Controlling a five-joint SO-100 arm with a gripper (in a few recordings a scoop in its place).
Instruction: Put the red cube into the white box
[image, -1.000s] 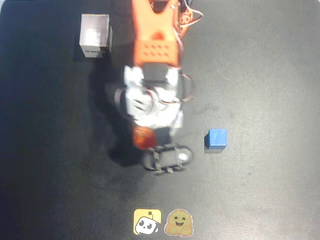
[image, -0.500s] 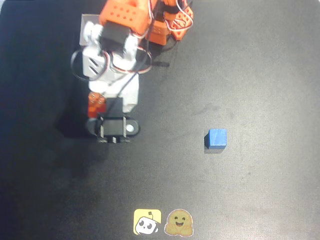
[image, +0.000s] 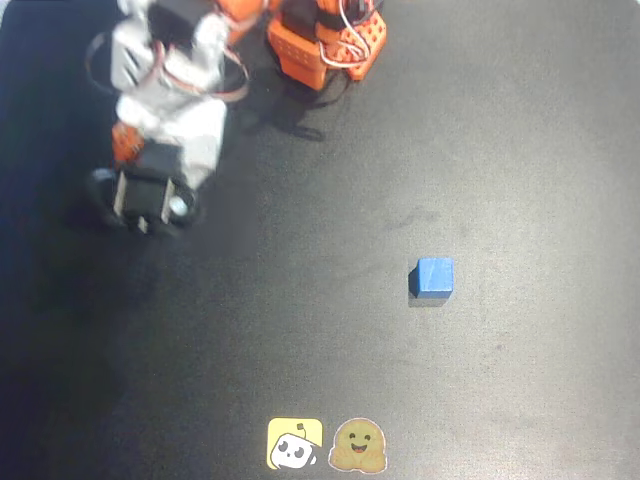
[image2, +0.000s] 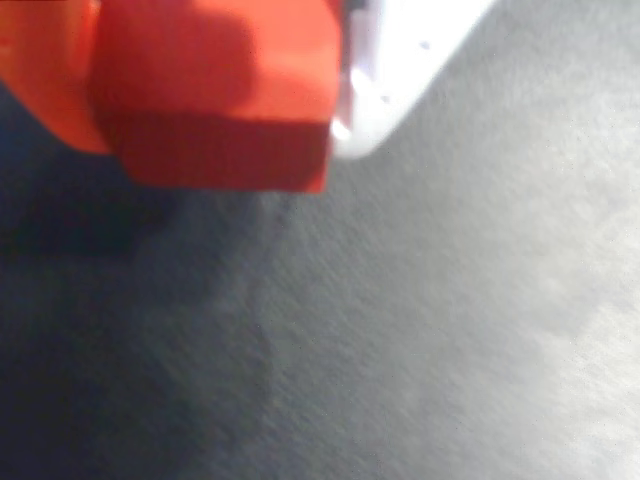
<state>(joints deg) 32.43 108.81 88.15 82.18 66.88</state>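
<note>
- Arm (image: 165, 90): mix of orange and white plastic parts, seen from overhead.
- Base (image: 325, 40): orange block w/ small round holes on top; red, white and black wires (image: 352, 12) bunched over it.
- Mid section: white housing, vent-like slits, black motor block on top; thin black cable (image: 232, 85) loops at the side.
- Camera mount (image: 143, 200) at the tip: black, w/ a small white round spot.
- Wrist view: one orange finger (image2: 45, 80) at left, one white finger (image2: 400, 70) at right, rounded edge, tiny dots like screw holes.

dark matte table (image: 520, 150), soft glare
</note>
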